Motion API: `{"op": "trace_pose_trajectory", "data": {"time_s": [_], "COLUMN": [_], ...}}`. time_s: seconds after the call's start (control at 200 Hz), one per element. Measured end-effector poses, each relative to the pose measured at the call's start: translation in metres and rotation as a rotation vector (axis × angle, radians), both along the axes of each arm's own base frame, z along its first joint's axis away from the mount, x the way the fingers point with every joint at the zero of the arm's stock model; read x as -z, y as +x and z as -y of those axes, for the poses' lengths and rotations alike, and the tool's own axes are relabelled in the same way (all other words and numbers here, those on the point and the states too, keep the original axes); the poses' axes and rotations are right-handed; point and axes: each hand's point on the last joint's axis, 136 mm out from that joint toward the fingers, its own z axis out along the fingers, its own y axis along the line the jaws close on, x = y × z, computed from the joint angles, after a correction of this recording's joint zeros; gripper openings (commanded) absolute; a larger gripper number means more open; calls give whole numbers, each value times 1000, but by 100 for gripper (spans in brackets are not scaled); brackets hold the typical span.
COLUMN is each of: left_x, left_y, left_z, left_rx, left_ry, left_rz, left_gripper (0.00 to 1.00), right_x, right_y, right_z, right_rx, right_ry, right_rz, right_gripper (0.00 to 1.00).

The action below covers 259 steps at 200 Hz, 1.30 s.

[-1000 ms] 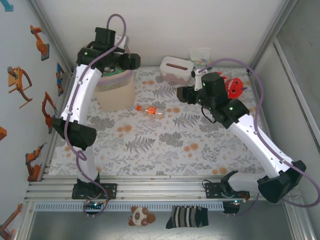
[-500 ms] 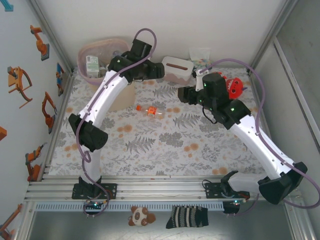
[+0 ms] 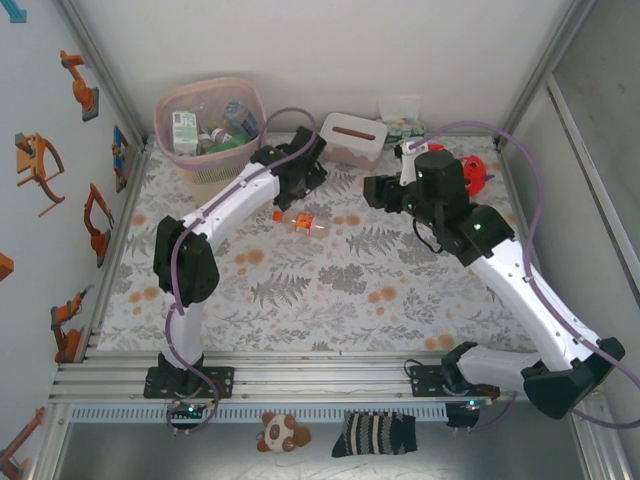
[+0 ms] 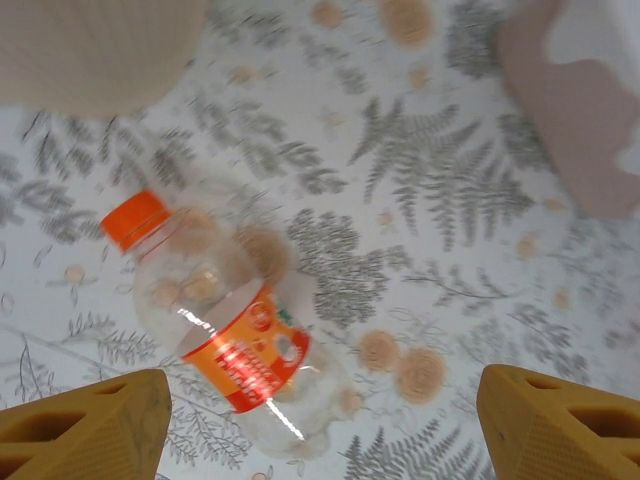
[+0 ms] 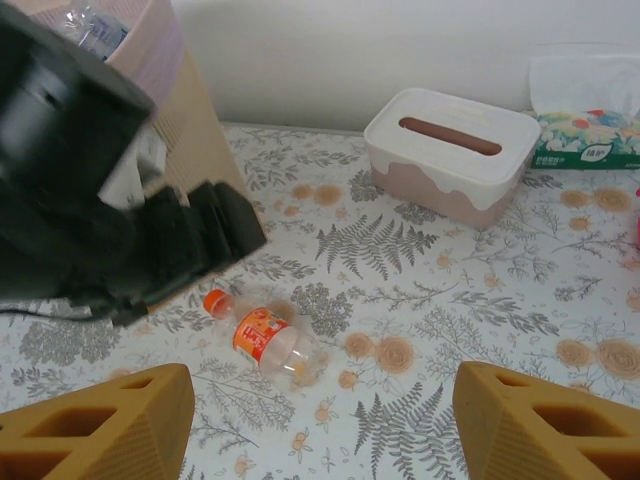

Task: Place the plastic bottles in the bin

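Right of the bin (image 3: 210,110), the left end effector (image 4: 322,425), spread wide, is hovering over the bottle (image 4: 225,335). The bottle is lying on the worktop (image 3: 330,290), orange cap (image 4: 135,218) pointing binward. The right end effector (image 5: 320,420), also spread, is hanging farther off.

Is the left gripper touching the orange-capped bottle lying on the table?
Apart. In the left wrist view the left gripper is open, its fingertips either side of the bottle, with tablecloth showing between each fingertip and it.
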Motion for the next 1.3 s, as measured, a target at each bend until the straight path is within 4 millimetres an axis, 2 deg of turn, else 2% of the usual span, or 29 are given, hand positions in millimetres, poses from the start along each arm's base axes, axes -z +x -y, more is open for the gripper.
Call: {"op": "trace_pose_trajectory", "data": {"time_s": [0.13, 0.421, 0.676, 0.846, 1.172, 1.297], "left_x": [27, 31, 78, 97, 125, 126], "left_y": [-13, -1, -3, -6, -6, -6], "left_z": [-5, 5, 13, 14, 11, 11], "left_rx": [-98, -206, -248, -277, -325, -329], "left_ry": [0, -101, -101, -107, -125, -127], "left_rz": [-32, 2, -87, -128, -197, -199], "left_gripper": [81, 84, 85, 85, 72, 66], "right_x": [5, 11, 14, 15, 12, 12], "right_y": [-3, -6, -7, -8, -10, -10], "right_z": [2, 2, 3, 3, 4, 5], "right_rx": [-1, -10, -11, -10, -10, -10], "right_ry": [-13, -23, -31, -35, -30, -30], "right_rz": [-19, -44, -56, -62, -54, -53], "right_gripper": [68, 68, 68, 68, 68, 68]}}
